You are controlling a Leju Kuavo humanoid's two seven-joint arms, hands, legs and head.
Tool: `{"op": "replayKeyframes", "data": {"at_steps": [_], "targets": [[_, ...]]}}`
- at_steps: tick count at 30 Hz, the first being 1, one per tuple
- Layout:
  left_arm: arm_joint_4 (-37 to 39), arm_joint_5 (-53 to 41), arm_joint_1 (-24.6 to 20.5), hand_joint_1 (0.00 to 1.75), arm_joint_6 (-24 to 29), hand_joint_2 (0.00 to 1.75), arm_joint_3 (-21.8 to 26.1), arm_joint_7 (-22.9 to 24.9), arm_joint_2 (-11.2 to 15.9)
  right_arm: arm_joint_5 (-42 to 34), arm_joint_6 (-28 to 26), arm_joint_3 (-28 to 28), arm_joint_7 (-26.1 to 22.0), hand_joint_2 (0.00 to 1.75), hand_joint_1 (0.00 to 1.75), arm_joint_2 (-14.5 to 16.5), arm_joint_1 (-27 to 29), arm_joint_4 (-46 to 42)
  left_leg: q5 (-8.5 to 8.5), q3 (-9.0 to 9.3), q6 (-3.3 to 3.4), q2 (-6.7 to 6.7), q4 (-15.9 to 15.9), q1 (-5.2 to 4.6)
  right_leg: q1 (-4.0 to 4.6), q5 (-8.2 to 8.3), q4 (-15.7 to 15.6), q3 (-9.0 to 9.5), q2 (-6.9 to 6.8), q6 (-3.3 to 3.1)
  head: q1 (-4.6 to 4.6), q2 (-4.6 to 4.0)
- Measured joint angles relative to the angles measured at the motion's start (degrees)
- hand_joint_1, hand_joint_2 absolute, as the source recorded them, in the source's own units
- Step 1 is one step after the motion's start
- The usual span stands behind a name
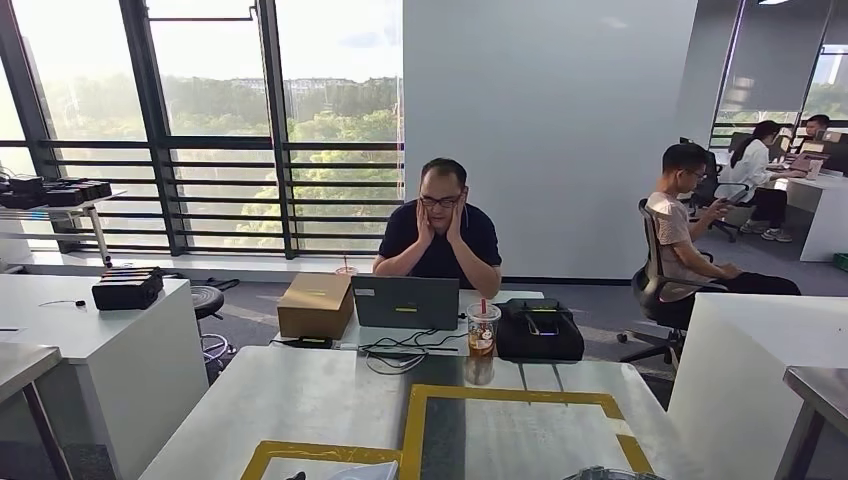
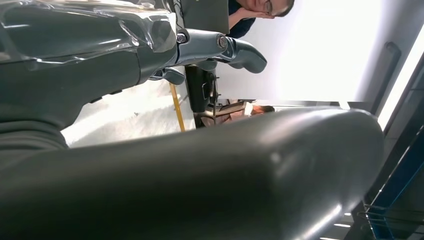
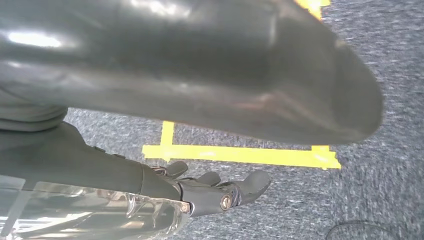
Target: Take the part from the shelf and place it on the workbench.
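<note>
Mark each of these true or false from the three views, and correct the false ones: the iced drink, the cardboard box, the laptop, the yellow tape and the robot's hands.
1. The clear plastic cup of iced drink with a red straw stands between the grey laptop and the black bag. True.
2. The brown cardboard box sits on the bag's far side from the laptop. False: it sits beside the laptop, on the side away from the bag.
3. The laptop's lid is shut flat. False: it stands open, its back toward the camera.
4. Yellow tape outlines rectangles on the grey workbench. True.
5. The right hand holds the cup. False: it holds nothing, fingers apart, above the carpet.
</note>
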Motion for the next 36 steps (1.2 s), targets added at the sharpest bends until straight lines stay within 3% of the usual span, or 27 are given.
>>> {"op": "replayKeyframes", "data": {"at_steps": [2, 3, 4, 6, 8, 12, 14, 16, 18, 19, 22, 24, 26, 28, 29, 31, 33, 34, 36], "targets": [[0.0, 0.0, 0.0, 0.00, 0.0, 0.00, 0.0, 0.0, 0.0, 0.0, 0.0, 0.0, 0.0, 0.00, 0.00, -0.1, 0.1, 0.0, 0.48, -0.81, 0.24, 0.03, 0.1, -0.24, 0.05, -3.06, 7.5, -2.98, 0.00, -0.21, 0.12, 0.01], [0.0, 0.0, 0.1, 0.00, 0.0, 0.00, 0.0, 0.1, 0.0, 0.0, 0.0, 0.0, 0.1, 0.00, 0.00, -0.1, 0.1, 0.0, 0.67, -1.15, 0.28, 0.02, 0.2, -0.34, 0.04, -3.44, 8.9, -3.28, -0.01, -0.01, 0.15, 0.01], [0.0, 0.1, 0.1, 0.00, 0.0, 0.00, 0.0, 0.1, 0.0, 0.0, -0.1, 0.0, 0.1, 0.00, 0.00, -0.2, 0.2, -0.1, 0.80, -1.42, 0.25, 0.01, 0.3, -0.40, 0.03, -2.95, 8.0, -2.35, -0.01, 0.35, 0.19, 0.01], [0.0, 0.1, 0.1, 0.00, -0.1, 0.00, 0.0, 0.1, 0.0, -0.1, -0.2, 0.0, 0.1, 0.00, 0.00, -0.3, 0.2, -0.2, 0.92, -1.79, 0.09, 0.00, 0.8, -0.45, 0.03, -0.65, 0.2, 2.36, -0.04, 0.97, 0.30, 0.00], [0.0, 0.2, 0.0, 0.00, -0.2, 0.00, 0.1, 0.0, -0.1, -0.2, -0.4, 0.1, 0.1, 0.00, 0.00, -0.5, 0.2, -0.3, 0.90, -2.24, -0.27, 0.02, 1.4, -0.70, 0.18, 0.97, -6.1, 5.89, -0.05, 0.64, 0.31, 0.01], [0.0, 0.6, 0.0, 0.00, -0.2, 0.00, 0.2, 0.0, -0.1, -0.6, -0.5, 0.1, 0.1, 0.00, 0.00, -0.7, 0.2, -0.6, 0.87, -2.92, -1.48, -0.06, 2.2, -0.64, 0.17, 1.90, -7.3, 6.09, -0.07, -0.88, 0.20, 0.01], [0.0, 0.8, 0.0, 0.00, -0.2, 0.00, 0.3, -0.1, 0.0, -0.7, -0.6, 0.2, 0.1, 0.00, 0.00, -0.7, 0.2, -0.7, -1.92, -4.35, -2.24, -0.19, 5.6, -0.31, -0.17, 2.45, -7.4, 5.83, -0.14, -1.57, 0.07, 0.00], [0.1, 0.8, 0.0, 0.00, -0.2, 0.00, 0.3, -0.2, 0.0, -0.7, -0.6, 0.3, 0.1, 0.00, 0.00, -0.8, 0.2, -0.8, -6.34, -7.06, -3.00, -0.24, 12.9, 0.21, -0.08, 2.91, -7.4, 5.23, -0.16, -1.87, -0.10, 0.00], [0.1, 0.9, 0.1, 0.00, -0.2, 0.00, 0.3, -0.2, 0.0, -0.7, -0.7, 0.4, 0.1, 0.00, 0.00, -0.8, 0.2, -0.8, -8.25, -8.34, -3.37, -0.23, 17.6, 0.59, 0.00, 3.36, -7.3, 4.54, -0.15, -1.78, -0.16, 0.00], [0.1, 0.9, 0.1, 0.00, -0.2, 0.00, 0.4, -0.3, 0.0, -0.7, -0.7, 0.4, 0.1, 0.00, 0.00, -0.8, 0.2, -0.8, -7.67, -7.48, -3.38, -0.24, 16.9, 0.68, 0.03, 3.59, -7.3, 4.27, -0.13, -1.66, -0.20, 0.00], [0.1, 1.0, 0.0, 0.00, -0.1, 0.00, 0.5, -0.5, 0.0, -0.8, -0.6, 0.6, 0.1, 0.00, 0.00, -0.7, 0.2, -0.8, -3.56, -0.56, -2.64, -0.26, 5.7, 0.50, 0.14, 4.20, -7.3, 3.88, -0.08, -1.20, -0.27, 0.00], [0.1, 1.1, 0.0, 0.00, -0.1, 0.00, 0.5, -0.7, 0.0, -0.9, -0.6, 0.7, 0.2, 0.00, 0.00, -0.6, 0.1, -0.9, -2.76, 1.71, -2.00, -0.28, 1.3, 0.04, 0.14, 4.67, -7.3, 3.59, -0.12, -0.56, -0.26, 0.01], [0.1, 1.2, 0.0, 0.00, -0.1, 0.00, 0.6, -0.9, 0.1, -1.0, -0.6, 0.9, 0.3, 0.00, 0.00, -0.6, 0.0, -0.9, -2.40, 1.48, -1.39, -0.28, 0.8, -0.32, 0.03, 5.27, -7.6, 3.39, -0.15, 0.25, -0.27, 0.01], [0.1, 1.3, -0.1, 0.00, -0.2, 0.00, 0.6, -0.9, 0.1, -1.1, -0.6, 1.0, 0.3, 0.00, 0.00, -0.7, 0.0, -0.9, -1.25, 1.47, -0.59, -0.08, 0.0, -0.16, -0.01, 4.68, -6.8, 2.74, -0.12, 0.54, -0.22, 0.00], [0.1, 1.3, -0.2, 0.00, -0.2, 0.00, 0.5, -0.9, 0.0, -1.2, -0.6, 1.0, 0.3, 0.00, 0.00, -0.7, 0.0, -0.9, -0.58, 1.30, -0.23, 0.02, -0.4, -0.02, 0.01, 3.34, -4.8, 1.77, -0.11, 0.38, -0.12, 0.00], [0.1, 1.3, -0.2, 0.00, -0.2, 0.00, 0.5, -0.9, -0.1, -1.3, -0.6, 1.0, 0.3, 0.00, 0.00, -0.7, -0.1, -0.9, 0.42, 0.38, 0.18, 0.12, -0.6, 0.04, -0.01, -0.81, 2.5, -1.30, -0.10, -0.07, 0.06, 0.00], [0.2, 1.4, -0.2, 0.00, -0.2, 0.00, 0.3, -0.9, -0.1, -1.5, -0.6, 1.0, 0.3, 0.00, 0.00, -0.8, 0.0, -0.9, 1.17, -0.76, 0.18, 0.13, -0.5, -0.05, -0.04, -3.39, 8.6, -3.18, -0.10, 0.18, 0.14, 0.00], [0.3, 1.5, -0.2, 0.00, -0.2, 0.00, 0.3, -0.9, -0.2, -1.5, -0.6, 1.0, 0.3, 0.00, 0.00, -0.8, 0.0, -0.9, 1.48, -1.27, 0.11, 0.13, -0.4, -0.06, -0.07, -3.41, 8.6, -2.54, -0.11, 0.57, 0.19, 0.00], [0.5, 1.7, -0.2, 0.00, -0.2, 0.00, 0.3, -0.9, -0.2, -1.7, -0.6, 1.1, 0.3, 0.00, 0.00, -0.9, -0.1, -0.9, 1.89, -2.16, -0.15, 0.11, 0.2, 0.01, -0.19, -1.45, 1.7, 2.18, -0.13, 1.49, 0.27, 0.00]]}}
